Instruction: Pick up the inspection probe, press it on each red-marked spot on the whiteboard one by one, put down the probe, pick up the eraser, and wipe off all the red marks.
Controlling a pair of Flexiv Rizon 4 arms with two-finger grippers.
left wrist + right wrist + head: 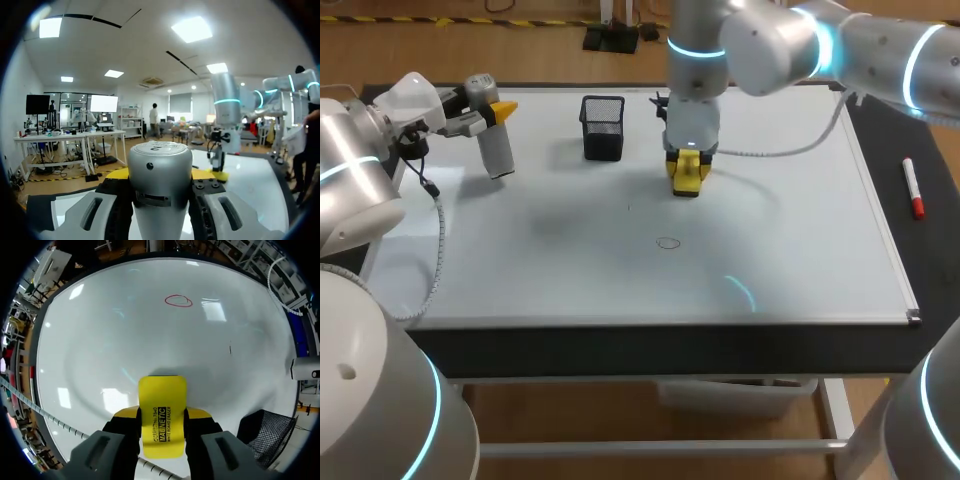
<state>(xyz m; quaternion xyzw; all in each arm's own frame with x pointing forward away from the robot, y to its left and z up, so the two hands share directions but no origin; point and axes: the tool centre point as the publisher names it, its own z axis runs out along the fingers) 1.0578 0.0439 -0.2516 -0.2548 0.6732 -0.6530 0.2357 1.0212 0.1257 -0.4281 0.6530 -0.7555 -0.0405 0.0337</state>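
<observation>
A silver cylindrical inspection probe [494,140] hangs above the whiteboard's back left corner, and my left gripper [496,112] is shut on it. In the left wrist view the probe [160,190] fills the space between the fingers. My right gripper [688,172] is shut on a yellow eraser [688,176] over the middle back of the whiteboard [620,260]. The right wrist view shows the eraser [161,415] gripped between the yellow tips, close above the board. One red circle [178,301] lies on the board ahead of the eraser; in the head view the same mark [668,242] looks faint.
A black mesh cup [603,127] stands at the back of the board, between the two grippers. A red marker [913,188] lies on the dark table to the right of the board. A grey cable [790,150] trails from the right arm.
</observation>
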